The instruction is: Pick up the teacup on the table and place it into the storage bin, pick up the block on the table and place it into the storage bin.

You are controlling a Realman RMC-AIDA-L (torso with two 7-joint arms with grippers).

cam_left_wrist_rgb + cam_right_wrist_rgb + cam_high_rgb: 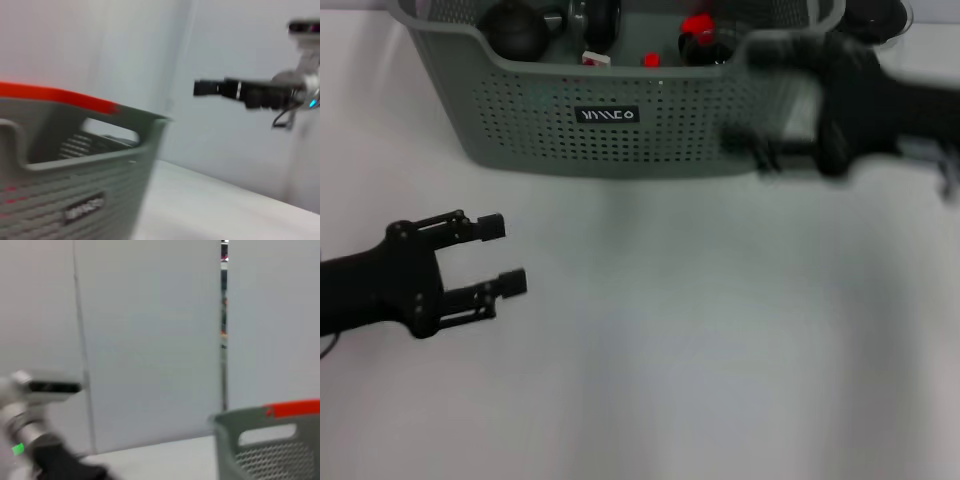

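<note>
The storage bin (620, 130), grey-green with perforated sides and a black label, stands at the table's far side. It also shows at the lower left of the left wrist view (75, 165), and one corner shows in the right wrist view (265, 440). Inside it lie dark round things (515, 28) and red pieces (698, 35); I cannot tell the teacup or the block among them. My left gripper (503, 255) hovers open and empty at the front left, well short of the bin. My right gripper (755, 98), blurred, is open and empty in front of the bin's right end; it shows far off in the left wrist view.
A dark object (875, 15) sits behind the bin's right corner. The white table (700, 340) stretches from the bin to the near edge. A grey wall backs both wrist views.
</note>
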